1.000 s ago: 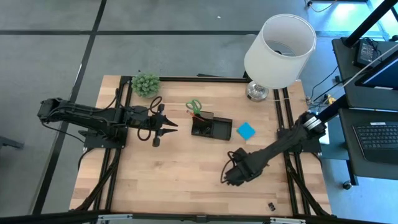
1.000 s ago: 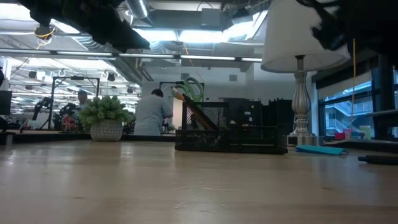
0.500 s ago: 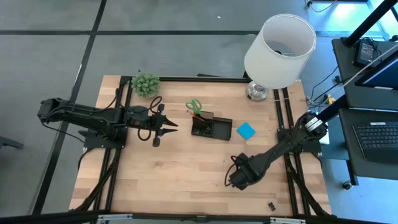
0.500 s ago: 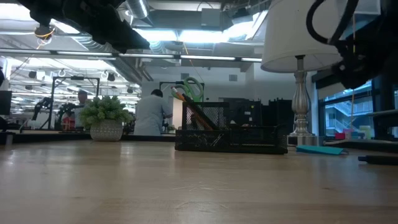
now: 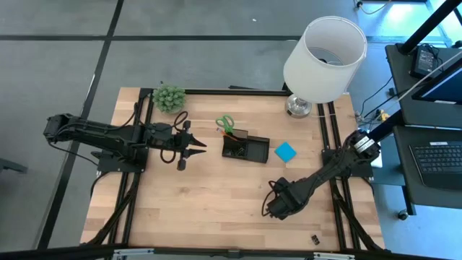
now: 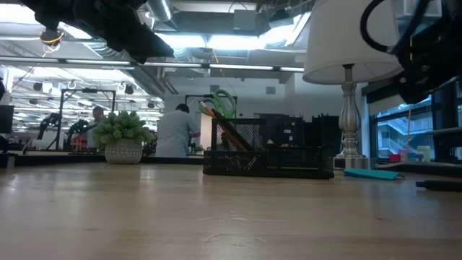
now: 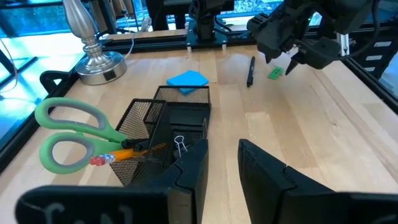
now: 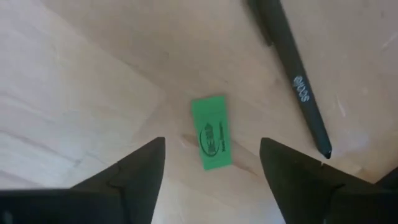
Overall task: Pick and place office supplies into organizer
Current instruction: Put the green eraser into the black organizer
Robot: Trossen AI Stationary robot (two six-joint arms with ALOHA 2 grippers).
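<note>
R tool (image 8: 211,171) open | over green piece (image 8: 212,140) | pen (image 8: 293,76) beside

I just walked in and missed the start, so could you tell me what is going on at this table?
The robot is sorting office supplies into the organizer, which already holds the scissors and pencils. The right gripper hangs open directly over a green piece on the table, with a pen beside it. The left gripper waits next to the organizer. A sticky pad is not yet stowed.
</note>
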